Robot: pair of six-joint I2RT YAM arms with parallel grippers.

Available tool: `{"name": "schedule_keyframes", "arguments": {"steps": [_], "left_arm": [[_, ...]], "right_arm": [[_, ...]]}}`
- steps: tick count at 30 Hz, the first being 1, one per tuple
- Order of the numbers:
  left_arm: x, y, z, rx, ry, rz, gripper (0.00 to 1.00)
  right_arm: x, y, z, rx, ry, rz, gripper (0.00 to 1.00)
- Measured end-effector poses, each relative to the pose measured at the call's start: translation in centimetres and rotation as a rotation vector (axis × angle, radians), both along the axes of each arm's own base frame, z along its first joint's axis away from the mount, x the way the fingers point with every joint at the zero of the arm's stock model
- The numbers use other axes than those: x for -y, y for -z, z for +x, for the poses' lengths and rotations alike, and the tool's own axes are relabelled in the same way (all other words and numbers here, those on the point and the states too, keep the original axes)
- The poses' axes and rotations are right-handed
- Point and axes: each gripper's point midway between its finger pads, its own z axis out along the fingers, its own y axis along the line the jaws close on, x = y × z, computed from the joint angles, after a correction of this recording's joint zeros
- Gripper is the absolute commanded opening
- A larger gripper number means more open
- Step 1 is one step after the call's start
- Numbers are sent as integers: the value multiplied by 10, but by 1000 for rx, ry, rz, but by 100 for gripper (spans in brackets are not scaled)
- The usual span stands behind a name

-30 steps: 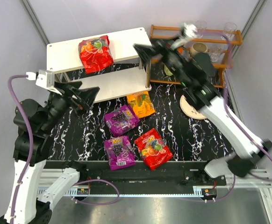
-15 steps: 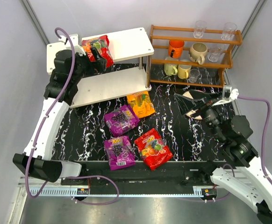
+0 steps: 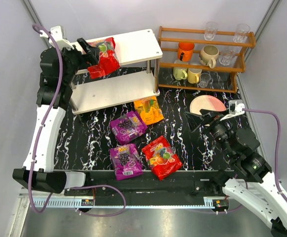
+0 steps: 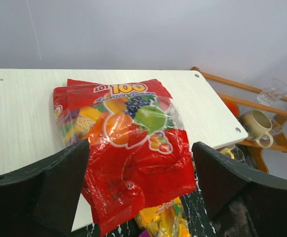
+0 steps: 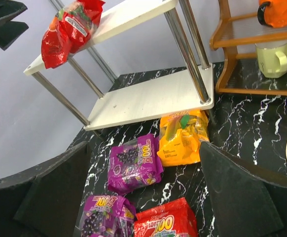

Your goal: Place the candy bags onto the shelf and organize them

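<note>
One red candy bag [image 3: 105,58] lies on the top board of the white shelf [image 3: 136,43], its lower end hanging over the front edge. My left gripper [image 3: 88,51] is open just left of it. In the left wrist view this red bag [image 4: 128,148] sits between the wide-apart fingers of my left gripper [image 4: 141,165]. On the table lie an orange-yellow bag [image 3: 148,109], two purple bags [image 3: 127,126] [image 3: 125,161] and a second red bag [image 3: 161,157]. My right gripper [image 3: 202,118] is open and empty above the table's right side.
A brown wooden rack [image 3: 205,59] with mugs and glasses stands right of the shelf. A round pink-and-cream plate [image 3: 207,104] lies in front of it, near my right gripper. The shelf's lower board [image 3: 114,91] is bare.
My left arm has moved forward from the table's left to the red bag on the top board. My right arm has drawn back from the rack to the near right, uncovering the plate.
</note>
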Motion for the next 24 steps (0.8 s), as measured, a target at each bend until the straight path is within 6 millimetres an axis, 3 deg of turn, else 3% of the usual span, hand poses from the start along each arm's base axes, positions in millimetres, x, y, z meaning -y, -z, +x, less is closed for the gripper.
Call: {"name": "schedule_keyframes", "arguments": {"steps": [3, 9, 15, 18, 20, 24], "left_arm": [[-7, 3, 10, -3, -21, 1, 88], [-19, 41, 36, -88, -60, 9, 89], [-25, 59, 50, -130, -73, 11, 88], [-26, 64, 53, -141, -68, 5, 74], [-25, 64, 53, -141, -56, -1, 53], [-27, 66, 57, -142, -36, -18, 31]], "right_arm": [[0, 3, -1, -12, -2, 9, 100], [5, 1, -8, -5, -3, 31, 100], [6, 8, -10, -32, -3, 25, 100], [9, 7, -14, -33, -5, 39, 100], [10, 6, -16, -30, -5, 47, 100], [11, 7, -17, -39, -3, 56, 100]]}}
